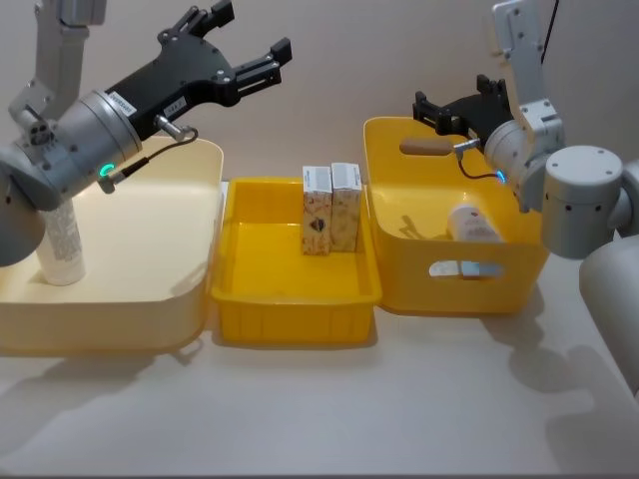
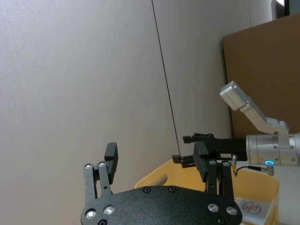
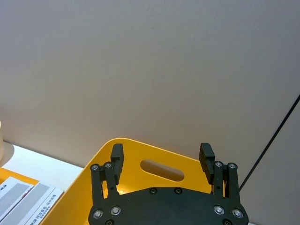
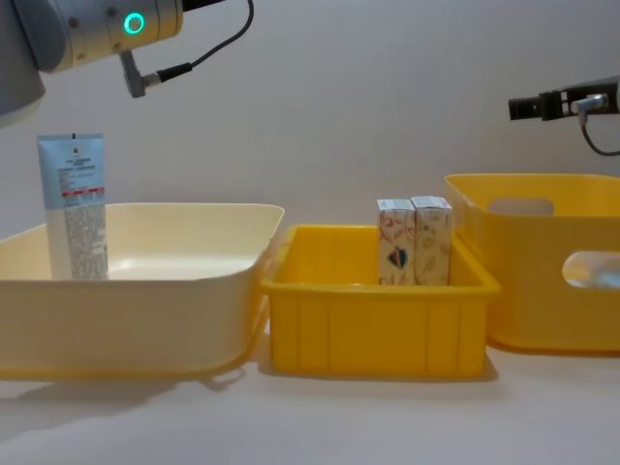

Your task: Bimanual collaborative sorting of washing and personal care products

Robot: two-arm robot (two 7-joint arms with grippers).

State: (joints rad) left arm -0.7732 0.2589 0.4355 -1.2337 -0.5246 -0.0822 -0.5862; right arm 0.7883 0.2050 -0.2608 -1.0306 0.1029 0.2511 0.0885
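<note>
A white squeeze tube [image 1: 62, 244] with a light-blue end [image 4: 70, 160] stands upright at the left of the cream bin [image 1: 190, 200]. Two cream cartons [image 1: 330, 208] stand side by side in the middle yellow bin [image 1: 295, 289]. Another white tube [image 1: 474, 225] lies in the right yellow bin [image 1: 399, 249]. My left gripper [image 1: 250, 35] hangs open and empty, high above the cream bin's far right corner. My right gripper [image 1: 454, 97] is open and empty above the back rim of the right bin, by its handle slot [image 3: 161, 169].
The three bins stand in a row, touching, close to a plain wall. Bare tabletop [image 1: 329, 409] runs along the front. The right bin is taller than the other two.
</note>
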